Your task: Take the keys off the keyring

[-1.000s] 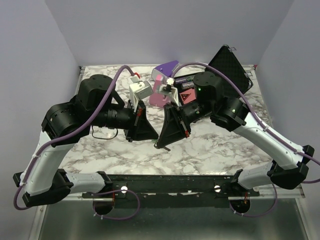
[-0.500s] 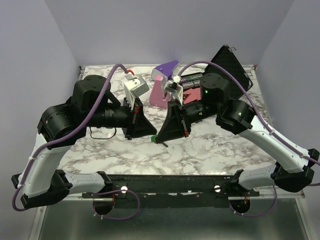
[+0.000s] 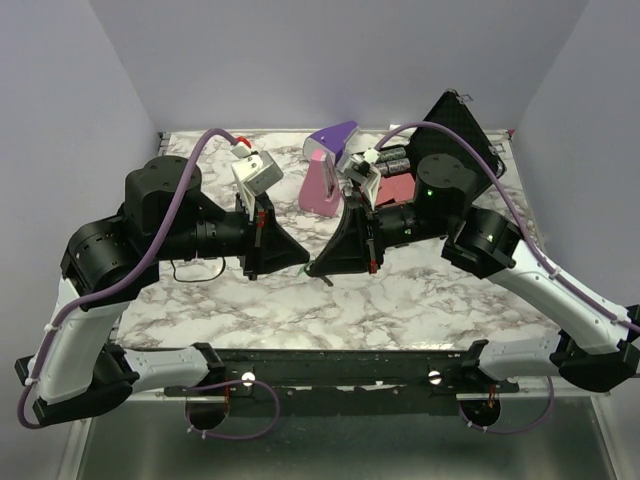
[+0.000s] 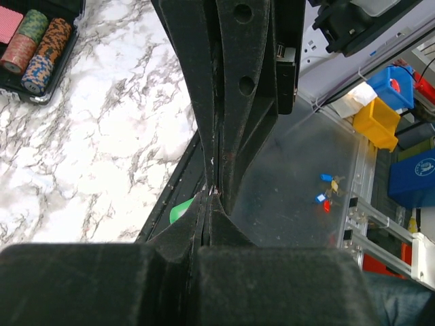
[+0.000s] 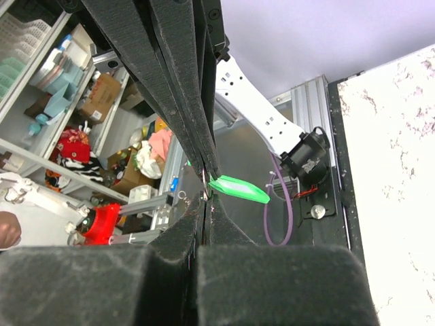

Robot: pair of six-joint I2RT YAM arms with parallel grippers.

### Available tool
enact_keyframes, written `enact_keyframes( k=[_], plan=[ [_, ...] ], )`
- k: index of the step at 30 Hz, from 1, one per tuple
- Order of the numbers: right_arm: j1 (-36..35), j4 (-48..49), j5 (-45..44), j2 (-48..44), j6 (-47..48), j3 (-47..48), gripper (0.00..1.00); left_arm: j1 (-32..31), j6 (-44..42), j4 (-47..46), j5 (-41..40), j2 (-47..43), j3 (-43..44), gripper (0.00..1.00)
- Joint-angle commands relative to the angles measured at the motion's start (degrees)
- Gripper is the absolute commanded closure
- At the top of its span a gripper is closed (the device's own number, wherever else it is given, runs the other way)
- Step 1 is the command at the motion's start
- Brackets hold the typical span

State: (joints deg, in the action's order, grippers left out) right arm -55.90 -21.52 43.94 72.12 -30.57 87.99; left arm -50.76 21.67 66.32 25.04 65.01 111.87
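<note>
Keys (image 5: 238, 188) show as a single one here: a bright green head jutting sideways from the spot where the two hands meet tip to tip, raised above the marble bench (image 3: 420, 300) near its middle. In the right wrist view a sliver of thin metal at the root of that head looks like the keyring (image 5: 204, 178), though it is too fine to be sure. The left hand (image 3: 303, 262) and the right hand (image 3: 318, 267) both have their fingers pressed fully together, nose to nose. Which one pinches the ring and which the key cannot be told. The step in hand seems to be the separation itself, with the key not yet free. The next move likely calls for a small, careful turn or pull of one hand against the other to walk the key along the ring's coil. Neither pinch should slip, since a dropped piece would be hard to spot on veined marble.
</note>
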Motion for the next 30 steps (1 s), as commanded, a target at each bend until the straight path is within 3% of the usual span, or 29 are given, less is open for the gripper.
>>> enact_keyframes(
  k=[1, 6, 18, 30],
  plan=[
    [-0.4, 0.0, -3.3, -0.4, 0.2, -1.2, 0.99, -0.7, 0.3, -4.5, 0.4, -1.4, -0.3, 1.00],
    [-0.4, -0.9, -2.0, 0.5, 0.4, -0.5, 0.99, -2.8, 0.3, -5.7, 1.4, 0.6, 1.0, 1.00],
    [-0.4, -4.5, -1.7, 0.7, 2.3, 0.8, 0.99, -9.7, -4.9, 5.6, -0.7, 13.6, 14.8, 1.00],
    [-0.4, -4.8, -0.8, -1.0, 2.4, -0.3, 0.99, -10.0, -4.5, 4.4, -1.2, 14.9, 14.8, 1.00]
  ],
)
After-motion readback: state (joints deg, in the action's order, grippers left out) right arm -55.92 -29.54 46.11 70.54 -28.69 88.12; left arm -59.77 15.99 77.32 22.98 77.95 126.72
